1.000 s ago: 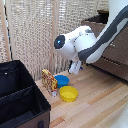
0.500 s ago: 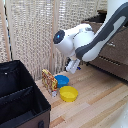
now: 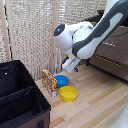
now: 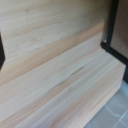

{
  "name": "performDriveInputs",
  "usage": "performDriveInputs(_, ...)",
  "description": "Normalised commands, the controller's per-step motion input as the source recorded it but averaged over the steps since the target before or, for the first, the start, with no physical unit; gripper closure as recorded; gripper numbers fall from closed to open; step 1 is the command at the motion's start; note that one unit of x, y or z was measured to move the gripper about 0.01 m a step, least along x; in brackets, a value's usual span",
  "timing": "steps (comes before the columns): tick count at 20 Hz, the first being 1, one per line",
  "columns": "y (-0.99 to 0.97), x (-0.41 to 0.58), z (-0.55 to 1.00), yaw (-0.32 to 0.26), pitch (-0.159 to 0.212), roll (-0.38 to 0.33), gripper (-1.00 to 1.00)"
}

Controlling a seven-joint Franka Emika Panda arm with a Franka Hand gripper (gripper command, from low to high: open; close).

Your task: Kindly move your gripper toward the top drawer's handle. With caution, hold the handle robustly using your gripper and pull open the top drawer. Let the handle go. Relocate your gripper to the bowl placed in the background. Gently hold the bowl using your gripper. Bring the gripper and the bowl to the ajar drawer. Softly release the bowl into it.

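the gripper point(image 3: 75, 69) hangs near the middle of the exterior view, at the end of the bulky white and grey arm point(image 3: 95, 35) that comes in from the upper right. its dark fingertips are too blurred to tell whether they are apart or together; nothing shows between them. just below and to the left of it, the blue bowl point(image 3: 62, 80) sits on the pale wood table top, touching the yellow bowl point(image 3: 68, 93) in front of it. a patterned box point(image 3: 49, 80) stands at the blue bowl's left. the wrist view shows pale wood boards point(image 4: 55, 75), a dark-edged brown panel and grey floor tiles.

the dresser point(image 3: 112, 52) stands at the right edge; a black bin point(image 3: 20, 100) fills the lower left.
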Motion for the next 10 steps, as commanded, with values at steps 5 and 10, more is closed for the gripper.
performDriveInputs(5, 0.09, 0.286, 0.03, -0.203, -0.021, 0.228, -1.0)
performDriveInputs(10, 0.08, 0.411, 0.0, -0.162, -0.06, 0.14, -1.0)
